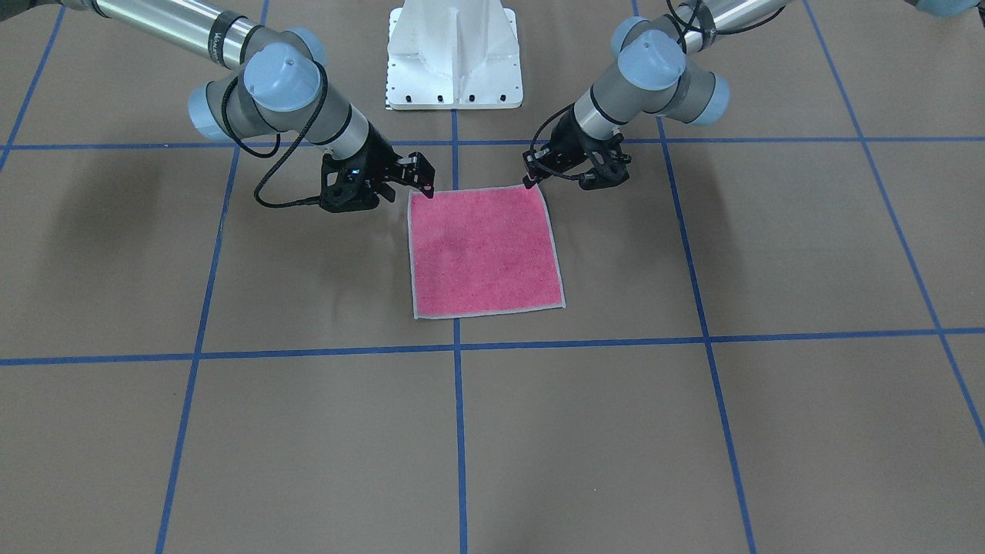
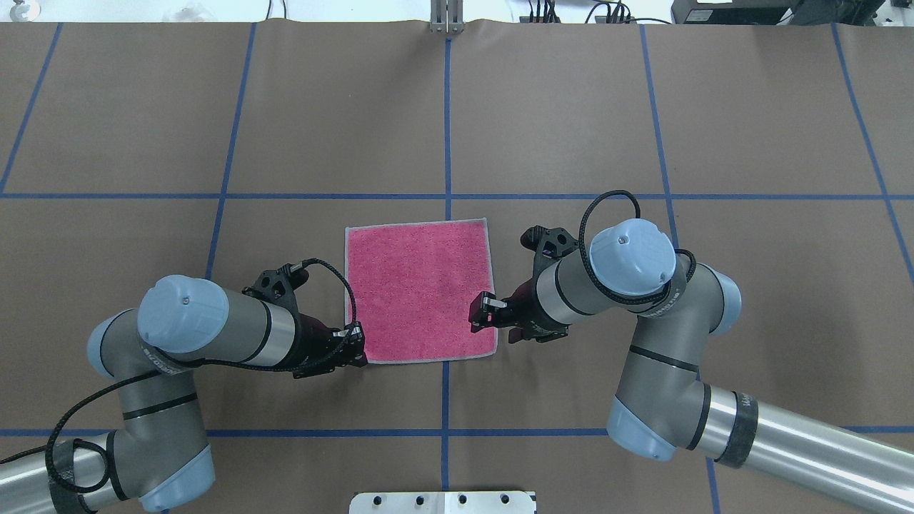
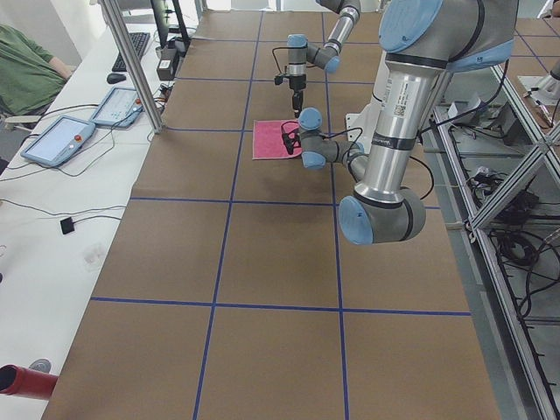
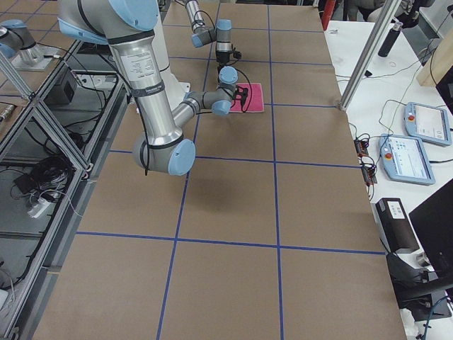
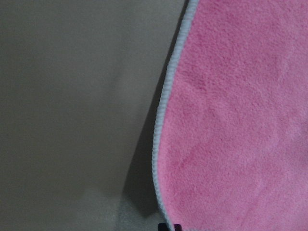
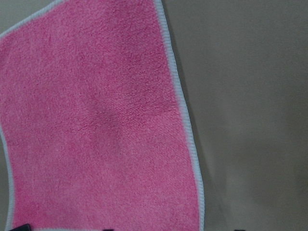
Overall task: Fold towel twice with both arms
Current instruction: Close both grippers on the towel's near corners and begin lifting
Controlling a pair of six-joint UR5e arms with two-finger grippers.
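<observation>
The towel [image 2: 420,289] lies spread, unfolded, pink face up, between left arm [image 2: 214,325] and right arm [image 2: 628,278].

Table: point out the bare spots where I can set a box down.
Bare: the table beyond the towel and out toward both ends. Crowded: the towel's robot-side corners, where the left hand and right hand sit.

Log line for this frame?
towel flat, pink up, unfolded | left gripper at its robot-side corner | right gripper at other robot-side corner

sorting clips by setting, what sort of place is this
Probably a robotics lab: two robot arms at a paper-covered table gridded in blue tape, control tablets on a side bench.
</observation>
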